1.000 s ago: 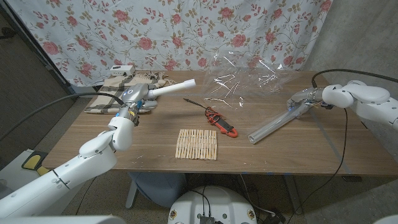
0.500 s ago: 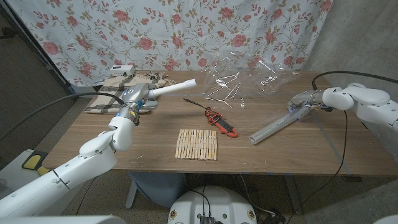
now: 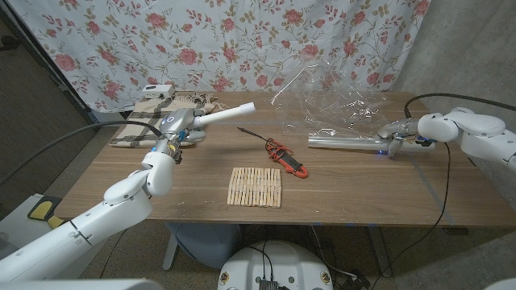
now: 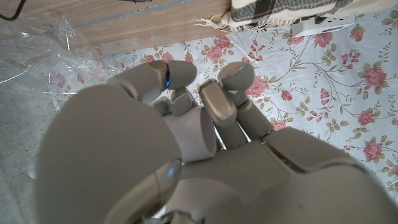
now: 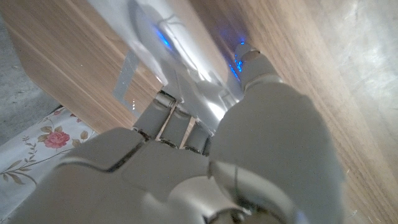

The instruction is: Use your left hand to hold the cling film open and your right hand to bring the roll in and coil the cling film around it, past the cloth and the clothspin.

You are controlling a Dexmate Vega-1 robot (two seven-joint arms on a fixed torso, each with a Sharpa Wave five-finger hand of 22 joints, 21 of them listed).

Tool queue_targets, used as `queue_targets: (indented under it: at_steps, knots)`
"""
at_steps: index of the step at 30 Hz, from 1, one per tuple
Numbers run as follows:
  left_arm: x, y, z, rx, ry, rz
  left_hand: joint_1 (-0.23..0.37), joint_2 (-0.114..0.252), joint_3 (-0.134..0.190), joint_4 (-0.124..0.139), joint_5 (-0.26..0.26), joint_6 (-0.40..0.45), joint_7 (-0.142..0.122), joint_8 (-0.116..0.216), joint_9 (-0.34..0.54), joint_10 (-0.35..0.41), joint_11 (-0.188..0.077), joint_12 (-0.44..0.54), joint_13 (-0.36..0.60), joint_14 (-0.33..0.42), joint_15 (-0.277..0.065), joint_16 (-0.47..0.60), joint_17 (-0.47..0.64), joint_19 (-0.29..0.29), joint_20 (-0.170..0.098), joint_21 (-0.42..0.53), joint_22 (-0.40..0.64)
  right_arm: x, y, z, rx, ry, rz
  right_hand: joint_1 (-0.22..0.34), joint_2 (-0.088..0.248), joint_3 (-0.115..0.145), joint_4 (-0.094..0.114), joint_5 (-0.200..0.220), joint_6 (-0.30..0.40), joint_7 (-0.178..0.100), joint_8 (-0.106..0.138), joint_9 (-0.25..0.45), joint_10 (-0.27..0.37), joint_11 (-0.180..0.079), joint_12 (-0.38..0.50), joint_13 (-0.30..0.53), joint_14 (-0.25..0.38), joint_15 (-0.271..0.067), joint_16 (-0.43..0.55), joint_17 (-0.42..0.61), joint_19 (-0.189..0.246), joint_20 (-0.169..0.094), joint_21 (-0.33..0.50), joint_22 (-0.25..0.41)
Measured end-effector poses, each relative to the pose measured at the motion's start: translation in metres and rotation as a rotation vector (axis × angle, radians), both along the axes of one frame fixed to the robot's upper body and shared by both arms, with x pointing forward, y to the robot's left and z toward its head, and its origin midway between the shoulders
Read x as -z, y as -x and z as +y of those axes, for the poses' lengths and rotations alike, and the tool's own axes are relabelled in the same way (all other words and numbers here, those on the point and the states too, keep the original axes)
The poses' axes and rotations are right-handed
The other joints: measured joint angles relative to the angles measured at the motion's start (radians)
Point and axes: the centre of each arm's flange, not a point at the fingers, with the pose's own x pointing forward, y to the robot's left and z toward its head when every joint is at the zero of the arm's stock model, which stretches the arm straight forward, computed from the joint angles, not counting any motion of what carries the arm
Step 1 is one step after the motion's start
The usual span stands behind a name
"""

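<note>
My right hand [image 3: 401,129] grips one end of a film-wrapped roll [image 3: 347,142], which lies level over the table and points toward the robot's left. A crumpled sheet of clear cling film [image 3: 330,97] rises behind it. In the right wrist view my right hand [image 5: 249,155] closes around the shiny roll [image 5: 165,46]. My left hand [image 3: 173,127] holds a white tube [image 3: 230,113] that slants up toward the middle. The left wrist view shows my left hand [image 4: 149,143] wrapped on the white tube [image 4: 189,134], with the cling film [image 4: 31,62] beyond. A plaid cloth [image 3: 149,117] lies behind my left hand. A row of wooden clothespins [image 3: 255,187] sits at the front middle.
A red and black clamp meter [image 3: 292,163] with thin leads lies between the clothespins and the roll. A small white box [image 3: 159,89] sits at the back left by the cloth. A floral curtain [image 3: 242,40] hangs behind the table [image 3: 363,201].
My right hand has swung the roll from a slant toward the front edge to a level line pointing left. The film sheet has shifted and risen. My left arm has not moved.
</note>
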Motion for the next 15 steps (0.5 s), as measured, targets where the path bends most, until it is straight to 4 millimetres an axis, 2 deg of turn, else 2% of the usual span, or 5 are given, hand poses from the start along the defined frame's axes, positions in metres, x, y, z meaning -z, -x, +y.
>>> queue_targets:
  at_steps: [2,4,10,13,15]
  knots:
    - [0.0,0.0,-0.001,0.004,0.0,-0.002,0.0,0.0,0.0,0.0,0.0,0.0,0.0,0.0,0.0,0.0,0.0,0.0,0.0,0.0,0.0,0.0,0.0,0.0,0.0,0.0,0.001,-0.004,0.003,0.002,-0.009,-0.013,-0.015,0.017,0.017,-0.06,0.036,0.002,0.013,0.001,0.031,0.022,0.029,-0.001,0.0,0.098,0.006,0.005,0.053,0.083,0.015,0.007,0.038,0.027]
    - [0.0,-0.001,-0.001,0.005,0.001,-0.003,0.0,0.0,0.0,0.0,0.0,-0.004,0.004,0.0,0.0,0.0,0.0,0.0,0.0,0.0,0.0,0.0,0.0,0.0,0.0,0.0,0.001,-0.008,0.005,0.004,-0.02,-0.033,-0.034,0.029,0.029,-0.082,0.045,0.002,0.018,-0.001,0.053,0.045,0.065,-0.004,0.02,0.187,0.032,0.007,0.101,0.182,0.027,0.009,0.086,0.063]
    - [0.0,-0.002,-0.001,0.011,0.002,-0.007,0.0,0.0,-0.001,0.0,0.004,-0.006,0.005,0.0,0.0,0.0,0.0,0.0,0.0,0.0,0.0,0.0,0.0,0.0,0.0,0.0,0.002,-0.017,0.012,0.013,-0.057,-0.076,-0.075,0.032,0.053,-0.121,0.095,-0.022,0.028,-0.011,0.077,0.049,0.109,-0.01,0.157,0.193,0.07,-0.003,0.239,0.334,0.077,0.001,0.207,0.138]
    - [0.0,-0.003,-0.002,0.013,0.004,-0.009,0.0,0.0,-0.005,-0.004,0.004,-0.006,0.005,0.0,0.0,0.0,0.0,0.0,0.0,0.0,0.0,0.0,0.0,0.0,0.0,0.0,0.002,-0.027,0.017,0.017,-0.077,-0.102,-0.115,-0.063,0.047,-0.124,0.181,-0.084,0.064,-0.013,0.082,0.015,0.128,-0.011,0.182,0.211,0.108,-0.062,0.28,0.339,0.08,-0.002,0.247,0.162]
    - [0.001,-0.003,-0.002,0.015,0.006,-0.01,0.0,0.0,-0.005,-0.004,0.004,-0.006,0.005,0.0,0.0,0.0,0.0,0.0,0.0,0.0,0.0,0.0,0.0,0.0,0.0,0.0,0.0,-0.03,0.019,0.019,-0.086,-0.112,-0.13,-0.123,0.037,-0.114,0.235,-0.136,0.104,-0.017,0.082,-0.008,0.138,-0.009,0.208,0.211,0.114,-0.075,0.317,0.338,0.067,-0.015,0.286,0.197]
